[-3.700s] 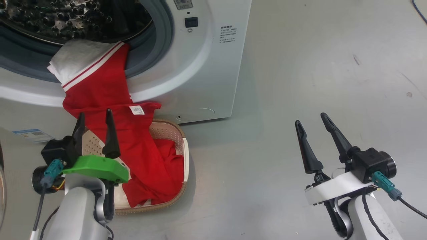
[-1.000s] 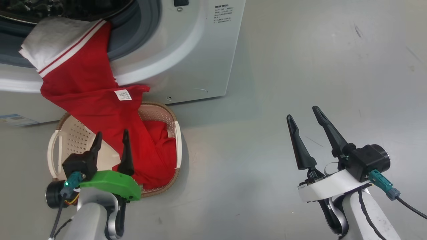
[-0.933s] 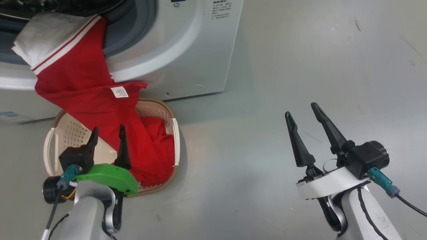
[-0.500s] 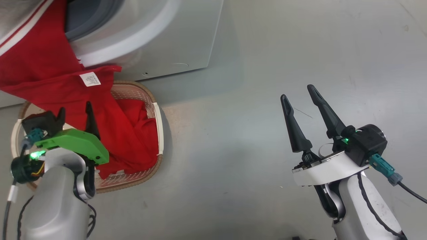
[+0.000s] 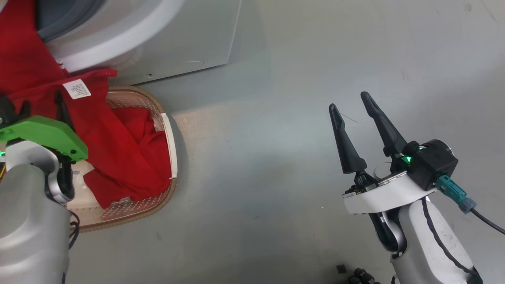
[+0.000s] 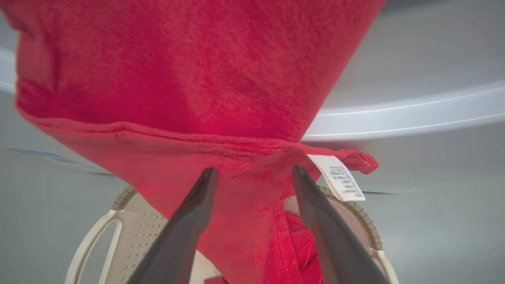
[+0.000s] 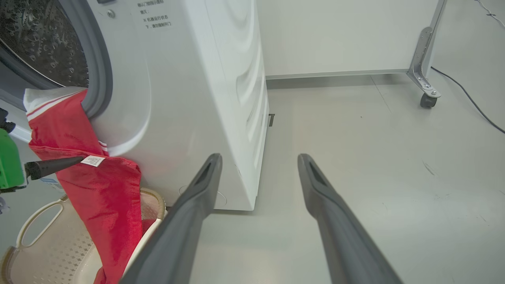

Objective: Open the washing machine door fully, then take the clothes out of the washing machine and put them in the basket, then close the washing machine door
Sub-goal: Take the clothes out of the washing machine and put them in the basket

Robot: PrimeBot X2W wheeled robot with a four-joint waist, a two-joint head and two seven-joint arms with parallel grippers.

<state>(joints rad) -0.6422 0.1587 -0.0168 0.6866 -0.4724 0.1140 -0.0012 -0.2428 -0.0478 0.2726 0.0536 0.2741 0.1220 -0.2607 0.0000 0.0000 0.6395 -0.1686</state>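
The right jaws stand wide and empty over the bare floor (image 5: 276, 165), their two dark fingers (image 5: 346, 144) spread just as they were a second ago. The left jaws are wide too, and their fingers (image 6: 189, 225) point at a fold of the clothes (image 6: 197, 79); whether the tips touch the cloth cannot be told. Since half a second ago the head camera has swung, so the left arm now sits at the picture's left edge and the basket (image 5: 170, 132) and the washing machine (image 5: 177, 35) lie further up and left; the things themselves have kept their places. The basket stands on the floor just before the machine's front, cream with a brown woven-look rim and a white loop handle. The red garment lies half in it, bunched against its right side; the rest rises out of it, a small white tag (image 5: 76, 89) at a hem, up over the grey gasket (image 7: 98, 67). There a white-striped trim and some white cloth (image 7: 43, 98) rest at the mouth of the perforated drum (image 7: 43, 39). Beyond, a castor leg (image 7: 426, 90) and a dark cable (image 7: 465, 94) stand by the wall.
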